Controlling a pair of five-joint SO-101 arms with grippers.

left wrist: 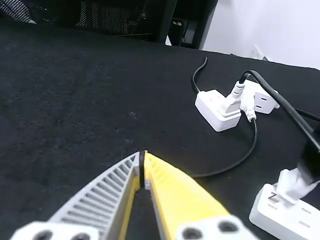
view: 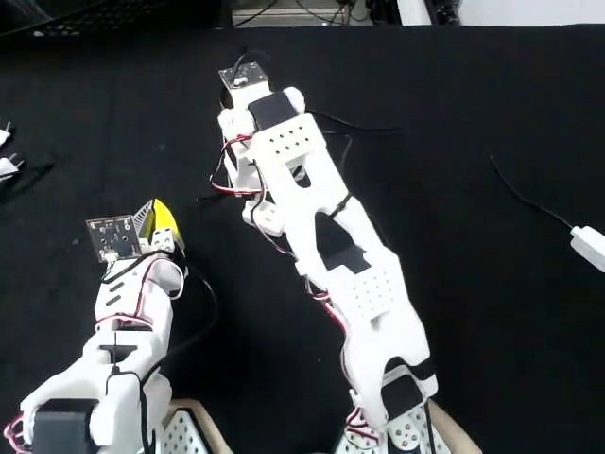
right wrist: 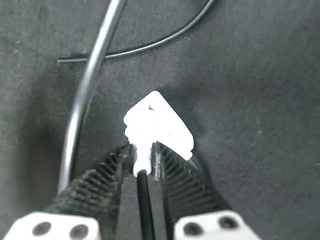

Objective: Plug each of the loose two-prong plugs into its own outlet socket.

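Note:
In the right wrist view my right gripper is shut on the neck of a white two-prong plug with a black cord. The plug's head rests against a white outlet block; its prongs are hidden. In the high view that arm stretches to the table's far middle, its wrist covering the gripper. My left gripper, yellow and grey, hangs shut and empty over bare cloth at the near left. Beyond it a white outlet cube holds a white plug, and another plug stands on an outlet block.
A second white adapter lies behind the cube. At the table's right edge sits a white block on a thin black cord. Small white pieces lie at the left edge. Black cords cross the cloth around the right arm.

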